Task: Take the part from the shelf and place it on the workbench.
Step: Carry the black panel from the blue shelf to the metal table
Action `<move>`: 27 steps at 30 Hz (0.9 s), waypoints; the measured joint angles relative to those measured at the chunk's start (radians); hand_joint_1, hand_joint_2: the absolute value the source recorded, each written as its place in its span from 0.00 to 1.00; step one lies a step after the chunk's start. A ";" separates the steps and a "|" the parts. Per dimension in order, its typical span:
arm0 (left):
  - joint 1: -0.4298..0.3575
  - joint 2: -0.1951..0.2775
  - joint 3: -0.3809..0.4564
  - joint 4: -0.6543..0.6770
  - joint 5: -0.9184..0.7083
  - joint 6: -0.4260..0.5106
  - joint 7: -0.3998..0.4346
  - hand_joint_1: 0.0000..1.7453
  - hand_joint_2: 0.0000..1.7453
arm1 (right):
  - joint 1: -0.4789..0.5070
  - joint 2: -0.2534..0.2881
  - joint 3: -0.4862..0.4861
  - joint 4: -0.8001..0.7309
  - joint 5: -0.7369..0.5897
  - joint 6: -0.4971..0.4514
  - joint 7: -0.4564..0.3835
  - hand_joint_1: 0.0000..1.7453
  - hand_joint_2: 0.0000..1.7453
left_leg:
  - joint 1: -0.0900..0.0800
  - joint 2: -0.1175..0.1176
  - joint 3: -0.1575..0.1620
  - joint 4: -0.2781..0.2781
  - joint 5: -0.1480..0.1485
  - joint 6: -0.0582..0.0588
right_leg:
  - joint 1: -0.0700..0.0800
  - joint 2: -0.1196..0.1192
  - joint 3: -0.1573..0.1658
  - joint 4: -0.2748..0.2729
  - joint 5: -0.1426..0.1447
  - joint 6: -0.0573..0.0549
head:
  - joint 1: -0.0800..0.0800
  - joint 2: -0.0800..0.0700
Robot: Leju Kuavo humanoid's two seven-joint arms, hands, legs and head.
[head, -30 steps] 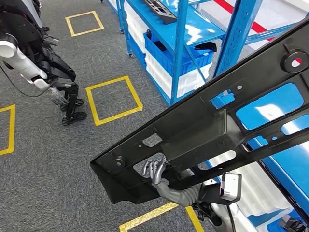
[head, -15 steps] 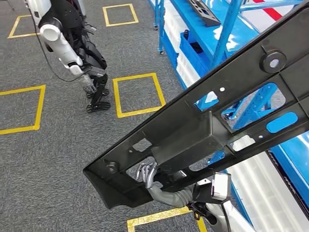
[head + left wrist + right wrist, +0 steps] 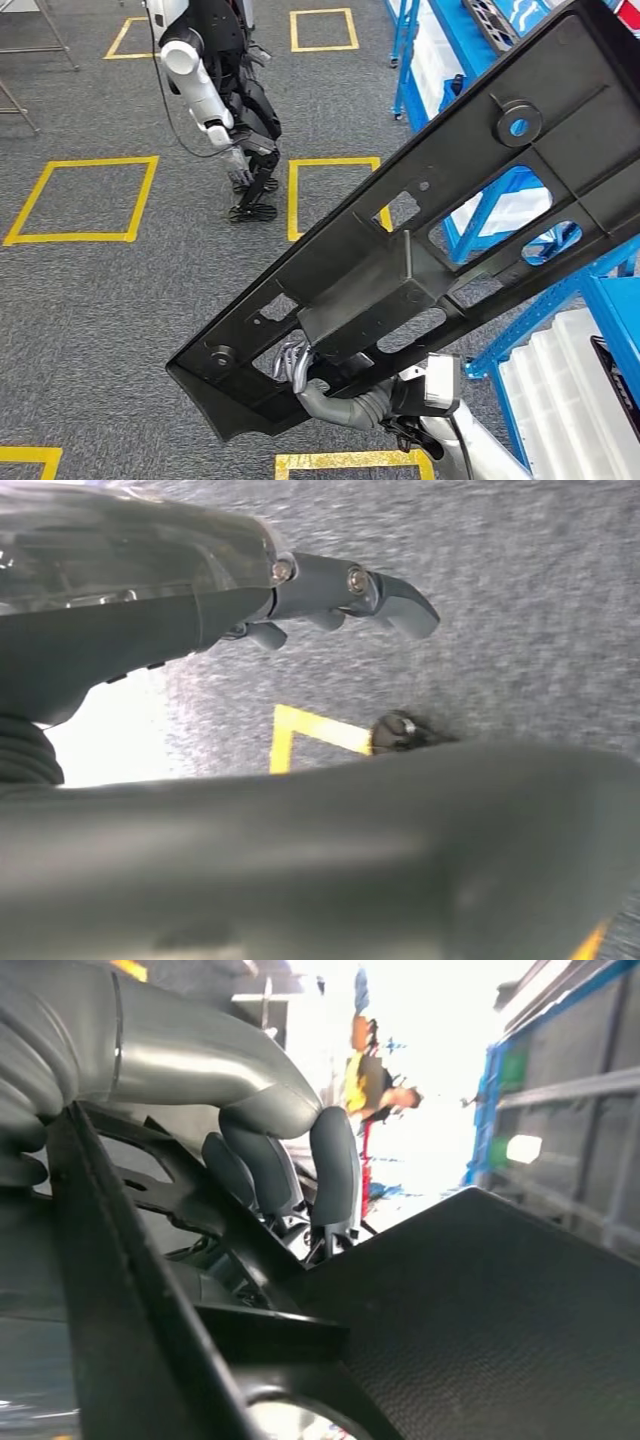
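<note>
I had the long black moulded plastic panel with cut-outs (image 3: 423,250) off the shelf, slanting from 8 o'clock up to 2 o'clock across my head view. My right hand (image 3: 296,362) gripped it from underneath near its lower end, fingers (image 3: 332,1175) hooked through an opening. My left hand (image 3: 332,590) held nothing. Over the last second the whole view had swung: the blue steel shelving (image 3: 483,215) slid toward 3 o'clock and another white-and-black humanoid robot (image 3: 219,90) came toward 11 o'clock. I judged I was turning away to find the bench.
</note>
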 joint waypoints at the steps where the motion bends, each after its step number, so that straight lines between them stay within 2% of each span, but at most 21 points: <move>1: -0.002 -0.001 -0.001 0.000 -0.002 0.001 0.002 0.00 1.00 | -0.002 0.000 0.001 0.001 -0.002 0.002 -0.003 1.00 1.00 | 0.000 0.028 -0.018 0.037 -0.021 -0.005 | -0.001 -0.015 0.004 -0.002 -0.001 -0.005 | 0.000 0.000; 2: -0.005 -0.002 -0.003 0.000 -0.002 0.003 0.003 0.00 1.00 | -0.003 -0.001 0.002 0.003 -0.003 0.004 -0.004 1.00 1.00 | 0.000 0.058 -0.046 0.094 -0.048 -0.010 | 0.001 -0.031 0.007 -0.003 -0.004 -0.010 | -0.001 0.000; 3: -0.008 -0.003 -0.004 0.000 -0.002 0.004 0.003 0.00 1.00 | -0.002 -0.001 0.003 0.005 -0.004 0.006 -0.004 1.00 1.00 | 0.002 0.077 -0.081 0.163 -0.076 -0.015 | 0.003 -0.046 0.009 -0.003 -0.007 -0.013 | -0.001 0.000; 4: -0.010 -0.005 -0.004 0.000 -0.002 0.005 0.004 0.00 1.00 | -0.002 -0.002 0.004 0.009 -0.005 0.008 -0.004 1.00 1.00 | 0.005 0.085 -0.113 0.223 -0.095 -0.018 | 0.004 -0.063 0.011 -0.003 -0.010 -0.014 | -0.001 0.000; 5: -0.010 -0.007 -0.005 0.000 -0.003 0.006 0.005 0.00 1.00 | -0.002 -0.003 0.007 0.012 -0.006 0.010 -0.004 1.00 1.00 | 0.007 0.089 -0.132 0.255 -0.097 -0.020 | 0.005 -0.077 0.014 -0.003 -0.013 -0.014 | -0.001 0.000; 6: -0.008 -0.009 -0.005 0.000 -0.003 0.006 0.006 0.00 1.00 | -0.002 -0.003 0.009 0.015 -0.006 0.010 -0.004 1.00 1.00 | 0.008 0.091 -0.131 0.248 -0.081 -0.020 | 0.005 -0.090 0.018 -0.003 -0.017 -0.013 | -0.001 0.000; 7: -0.006 -0.011 -0.006 0.000 -0.003 0.006 0.008 0.00 1.00 | -0.003 -0.004 0.012 0.017 -0.007 0.011 -0.004 1.00 1.00 | 0.009 0.096 -0.109 0.201 -0.048 -0.019 | 0.006 -0.102 0.024 -0.003 -0.022 -0.012 | -0.001 0.000; 9: -0.006 -0.013 -0.006 0.000 -0.004 0.006 0.009 0.00 1.00 | -0.006 -0.005 0.016 0.021 -0.008 0.011 -0.004 1.00 1.00 | 0.000 0.134 -0.044 0.069 0.015 -0.010 | 0.007 -0.124 0.037 -0.004 -0.032 -0.006 | -0.001 0.000; 11: -0.009 -0.016 -0.006 0.000 -0.006 0.005 0.010 0.00 1.00 | -0.009 -0.007 0.018 0.022 -0.009 0.011 -0.006 1.00 1.00 | -0.014 0.169 -0.010 -0.001 0.029 0.002 | 0.010 -0.142 0.044 -0.005 -0.040 0.003 | -0.001 0.000; 13: -0.010 -0.019 -0.006 0.000 -0.011 0.007 0.016 0.00 1.00 | -0.011 -0.010 0.021 0.021 -0.011 0.011 -0.017 1.00 1.00 | -0.022 0.161 -0.008 -0.010 0.023 0.013 | 0.008 -0.160 0.049 -0.009 -0.045 0.013 | 0.000 0.000; 14: -0.009 -0.020 -0.006 0.000 -0.014 0.009 0.021 0.00 1.00 | -0.012 -0.010 0.022 0.018 -0.012 0.010 -0.024 1.00 1.00 | -0.021 0.151 -0.005 -0.014 0.024 0.017 | 0.005 -0.155 0.053 -0.007 -0.051 0.018 | 0.000 0.000; 16: -0.009 -0.024 -0.007 0.000 -0.018 0.013 0.028 0.00 1.00 | -0.015 -0.012 0.023 0.008 -0.014 0.010 -0.035 1.00 1.00 | -0.016 0.132 0.004 -0.024 0.025 0.028 | 0.002 -0.109 0.038 0.039 -0.083 0.023 | 0.000 0.000; 18: -0.013 -0.029 -0.007 0.000 -0.019 0.017 0.029 0.00 1.00 | -0.013 -0.015 0.024 0.001 -0.014 0.010 -0.038 1.00 1.00 | -0.012 0.111 0.009 -0.027 0.024 0.036 | 0.002 -0.060 -0.024 0.159 -0.139 0.023 | 0.002 0.000; 19: -0.016 -0.031 -0.007 0.000 -0.018 0.018 0.029 0.00 1.00 | -0.010 -0.017 0.024 -0.001 -0.014 0.010 -0.037 1.00 1.00 | -0.012 0.098 0.011 -0.027 0.023 0.038 | 0.002 -0.053 -0.062 0.224 -0.160 0.023 | 0.002 0.000; 20: -0.017 -0.033 -0.007 0.000 -0.017 0.018 0.029 0.00 1.00 | -0.008 -0.018 0.025 -0.003 -0.014 0.011 -0.037 1.00 1.00 | -0.013 0.084 0.012 -0.027 0.022 0.038 | 0.003 -0.050 -0.092 0.266 -0.163 0.024 | 0.002 0.000; 21: -0.017 -0.035 -0.007 0.000 -0.016 0.018 0.029 0.00 1.00 | -0.005 -0.019 0.026 -0.004 -0.014 0.012 -0.037 1.00 1.00 | -0.013 0.070 0.014 -0.026 0.021 0.038 | 0.003 -0.049 -0.106 0.272 -0.145 0.024 | 0.002 0.000; 22: -0.017 -0.038 -0.007 0.000 -0.016 0.017 0.029 0.00 1.00 | -0.004 -0.019 0.026 -0.006 -0.014 0.012 -0.037 1.00 1.00 | -0.012 0.055 0.018 -0.026 0.019 0.037 | 0.002 -0.046 -0.100 0.238 -0.107 0.024 | 0.002 0.000; 23: -0.016 -0.041 -0.007 0.000 -0.016 0.017 0.029 0.00 1.00 | -0.003 -0.020 0.027 -0.009 -0.014 0.012 -0.037 1.00 1.00 | -0.011 0.041 0.022 -0.025 0.016 0.034 | 0.002 -0.037 -0.079 0.174 -0.059 0.023 | 0.002 0.000; 24: -0.016 -0.043 -0.006 0.000 -0.016 0.017 0.028 0.00 1.00 | -0.002 -0.020 0.027 -0.010 -0.014 0.013 -0.037 1.00 1.00 | -0.011 0.028 0.025 -0.023 0.013 0.031 | 0.000 -0.013 -0.057 0.110 -0.022 0.023 | 0.002 0.000; 25: -0.018 -0.045 -0.006 0.000 -0.016 0.017 0.027 0.00 1.00 | -0.002 -0.021 0.027 -0.012 -0.014 0.014 -0.037 1.00 1.00 | -0.010 0.016 0.024 -0.020 0.011 0.027 | -0.002 0.009 -0.037 0.056 0.001 0.023 | 0.002 0.000; 27: -0.020 -0.046 -0.006 0.000 -0.016 0.017 0.026 0.00 1.00 | 0.001 -0.023 0.028 -0.014 -0.014 0.018 -0.037 1.00 1.00 | -0.006 -0.007 0.016 -0.017 0.010 0.019 | -0.002 0.037 -0.022 0.016 0.005 0.020 | 0.001 0.000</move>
